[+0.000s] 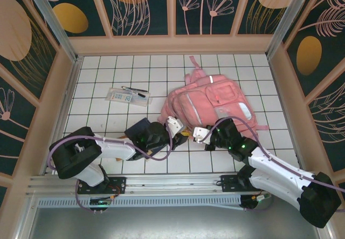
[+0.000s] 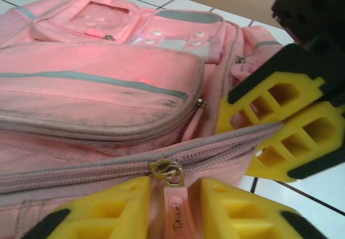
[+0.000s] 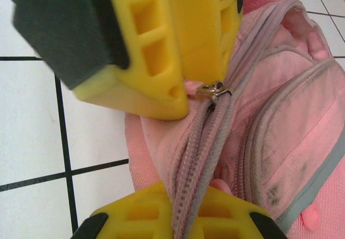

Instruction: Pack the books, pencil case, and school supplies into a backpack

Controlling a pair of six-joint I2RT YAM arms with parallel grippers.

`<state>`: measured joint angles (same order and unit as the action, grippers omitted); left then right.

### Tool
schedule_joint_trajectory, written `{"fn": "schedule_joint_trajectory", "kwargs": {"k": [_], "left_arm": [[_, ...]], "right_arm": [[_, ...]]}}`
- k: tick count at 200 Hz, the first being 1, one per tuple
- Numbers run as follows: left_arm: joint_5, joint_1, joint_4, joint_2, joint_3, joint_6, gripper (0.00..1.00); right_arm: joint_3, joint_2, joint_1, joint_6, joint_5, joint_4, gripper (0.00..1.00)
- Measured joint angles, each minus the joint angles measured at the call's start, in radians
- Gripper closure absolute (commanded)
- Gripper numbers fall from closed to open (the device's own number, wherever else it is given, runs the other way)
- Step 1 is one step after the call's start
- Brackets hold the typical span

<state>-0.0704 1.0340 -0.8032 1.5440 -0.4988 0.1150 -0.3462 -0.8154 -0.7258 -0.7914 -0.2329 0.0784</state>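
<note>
Working the backpack at its near edge

The right gripper is clamped on the backpack; the left gripper straddles the zipper pull, grip uncertain. A weak pinch could slip off. The pencil case lies farther left.

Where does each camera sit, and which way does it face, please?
Top external: above and behind the bases, looking down at the white tiled table and large pink fabric backpack; left arm and right arm show.
Left wrist: on that wrist, looking low across the backpack; left gripper flanks the pink zipper pull.
Right wrist: on that wrist, looking down the grey zipper; right gripper clamps its seam.
Shared: both wrist views show that pull and the other arm's fingers.
</note>
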Motion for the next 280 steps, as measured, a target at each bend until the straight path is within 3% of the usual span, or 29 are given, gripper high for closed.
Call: {"fn": "schedule_joint_trajectory", "kwargs": {"k": [20, 99, 107, 124, 139, 173, 222, 280], "left_arm": [[0.045, 0.010, 0.004, 0.000, -0.003, 0.005, 1.00], [0.068, 0.013, 0.217, -0.151, -0.013, -0.093, 1.00], [0.066, 0.013, 0.246, -0.171, -0.013, -0.110, 1.00], [0.046, -0.005, 0.299, -0.201, -0.014, -0.151, 1.00], [0.032, -0.050, 0.345, -0.204, -0.017, -0.180, 1.00], [-0.037, -0.093, 0.406, -0.166, -0.051, -0.205, 1.00], [-0.195, -0.092, 0.393, -0.113, -0.109, -0.121, 1.00], [-0.270, -0.093, 0.388, -0.145, -0.119, -0.071, 1.00]], "right_arm": [[0.000, 0.001, 0.000, -0.005, 0.000, -0.001, 1.00], [-0.006, 0.019, -0.048, -0.165, 0.055, 0.027, 1.00], [-0.006, 0.019, -0.060, -0.172, 0.063, 0.025, 0.92], [-0.006, 0.018, -0.074, -0.169, 0.068, 0.020, 0.66], [-0.008, 0.018, -0.074, -0.140, 0.054, 0.016, 0.53], [-0.076, -0.005, -0.062, 0.097, -0.041, -0.010, 0.43], [-0.112, -0.076, -0.061, 0.354, -0.051, -0.105, 0.43], [-0.128, -0.085, 0.084, 0.227, -0.183, 0.055, 0.49]]}}
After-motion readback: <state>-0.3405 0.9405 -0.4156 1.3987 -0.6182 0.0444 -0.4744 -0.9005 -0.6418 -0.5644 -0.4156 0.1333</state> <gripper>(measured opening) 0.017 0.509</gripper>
